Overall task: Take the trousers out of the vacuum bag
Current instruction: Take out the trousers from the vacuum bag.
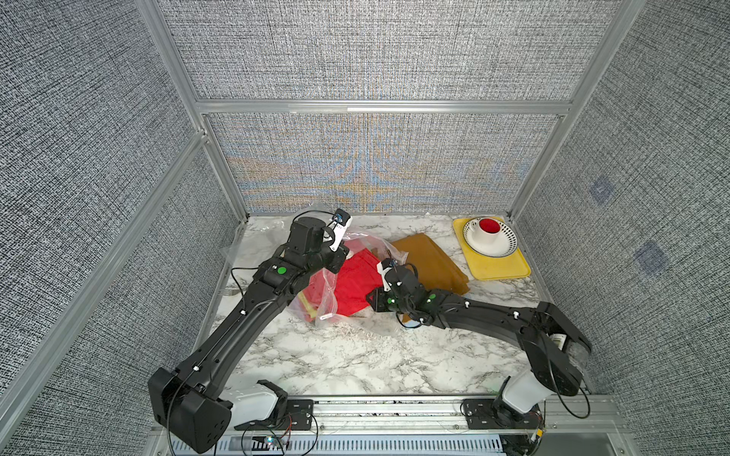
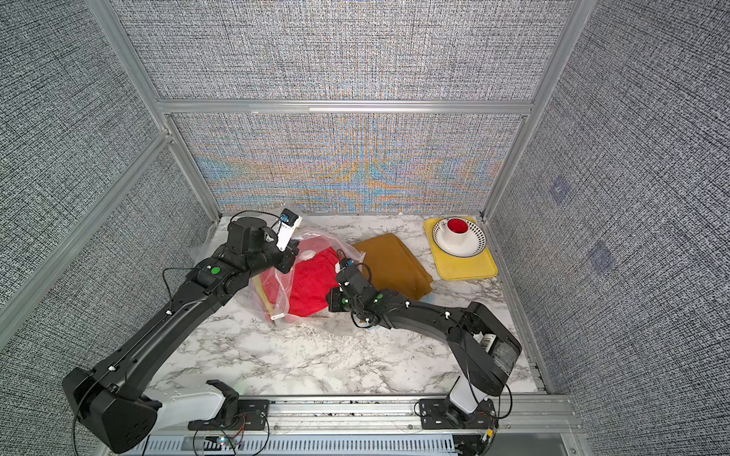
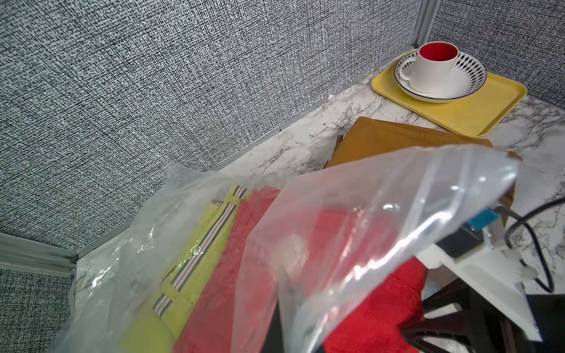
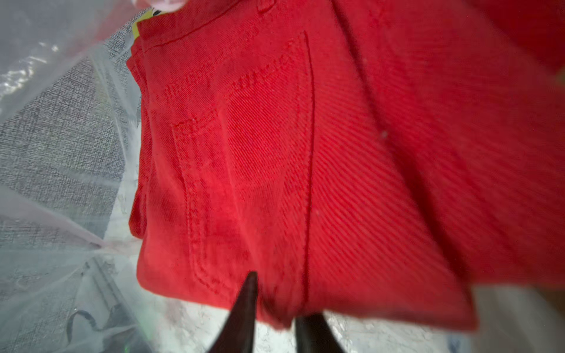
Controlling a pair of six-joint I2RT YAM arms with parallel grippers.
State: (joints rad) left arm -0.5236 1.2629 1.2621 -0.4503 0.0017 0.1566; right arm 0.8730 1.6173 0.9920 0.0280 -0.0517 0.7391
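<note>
Right wrist view: the right gripper shows two dark fingertips parted, with the hem of the red trousers lying between them. The red trousers lie partly out of the mouth of the clear vacuum bag. The left gripper is pressed together above the bag, whose upper film stands lifted; its fingertips are hidden. Yellow trousers sit inside the bag. Mustard trousers lie outside, just beside the bag.
</note>
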